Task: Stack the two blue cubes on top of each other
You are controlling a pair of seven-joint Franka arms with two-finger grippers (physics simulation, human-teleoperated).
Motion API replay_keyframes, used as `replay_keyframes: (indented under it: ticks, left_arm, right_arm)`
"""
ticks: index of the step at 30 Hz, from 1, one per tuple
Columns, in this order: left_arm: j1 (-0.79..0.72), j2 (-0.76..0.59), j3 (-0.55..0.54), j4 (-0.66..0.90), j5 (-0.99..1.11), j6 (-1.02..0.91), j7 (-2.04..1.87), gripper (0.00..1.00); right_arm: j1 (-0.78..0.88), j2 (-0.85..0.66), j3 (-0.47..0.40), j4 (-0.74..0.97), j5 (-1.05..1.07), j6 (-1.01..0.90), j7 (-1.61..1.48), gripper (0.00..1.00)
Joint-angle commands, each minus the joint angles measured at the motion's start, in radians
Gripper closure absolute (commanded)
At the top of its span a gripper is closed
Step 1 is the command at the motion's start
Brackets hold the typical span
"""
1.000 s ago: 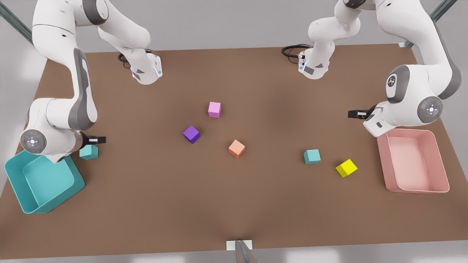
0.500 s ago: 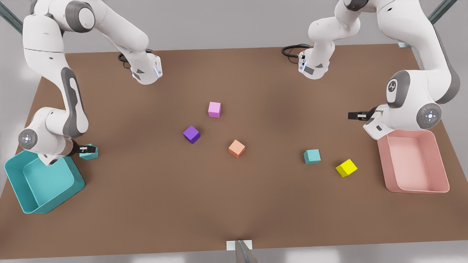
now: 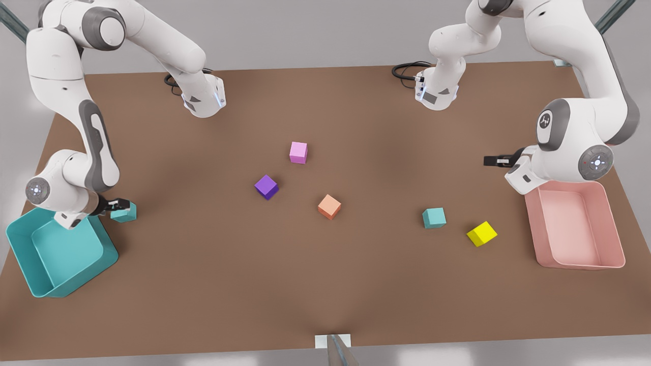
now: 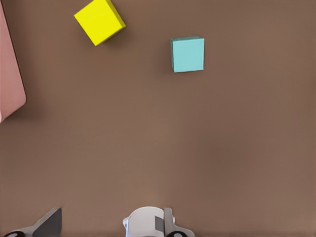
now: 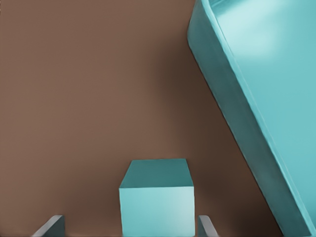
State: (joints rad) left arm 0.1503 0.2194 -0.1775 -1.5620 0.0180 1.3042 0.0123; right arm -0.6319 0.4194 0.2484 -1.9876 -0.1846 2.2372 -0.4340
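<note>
One blue cube [image 3: 124,212] sits on the table beside the teal bin at the front view's left. My right gripper [image 3: 120,206] is low over it and open, a finger [image 5: 53,226] on each side of the cube [image 5: 156,201] with a gap to both. The other blue cube [image 3: 434,217] lies alone toward the front view's right, also seen from the left wrist [image 4: 187,54]. My left gripper [image 3: 492,160] waits well above the table near the pink bin, open and holding nothing, with both fingertips [image 4: 49,224] showing.
A teal bin [image 3: 30,277] stands close behind the right gripper, its wall [image 5: 237,123] near the cube. A pink bin [image 3: 618,239] is at the front view's right. A yellow cube [image 3: 481,234], orange cube [image 3: 329,206], purple cube [image 3: 266,186] and pink cube [image 3: 298,152] lie scattered.
The right arm has come down and drawn back toward the teal bin, bringing its gripper around the nearby blue cube. The left arm has barely moved.
</note>
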Motion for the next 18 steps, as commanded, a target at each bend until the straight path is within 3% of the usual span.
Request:
replay_keyframes:
  ticks: [1, 18]
  left_arm:
    - [0.000, 0.001, 0.000, 0.000, 0.000, -0.002, -0.009, 0.00]
    - [-0.001, 0.006, 0.000, 0.000, 0.000, -0.010, -0.008, 0.00]
  right_arm:
    - [0.000, 0.002, 0.000, -0.005, -0.001, 0.009, -0.215, 0.00]
    - [-0.026, 0.042, -0.020, -0.017, 0.001, 0.038, -0.209, 0.00]
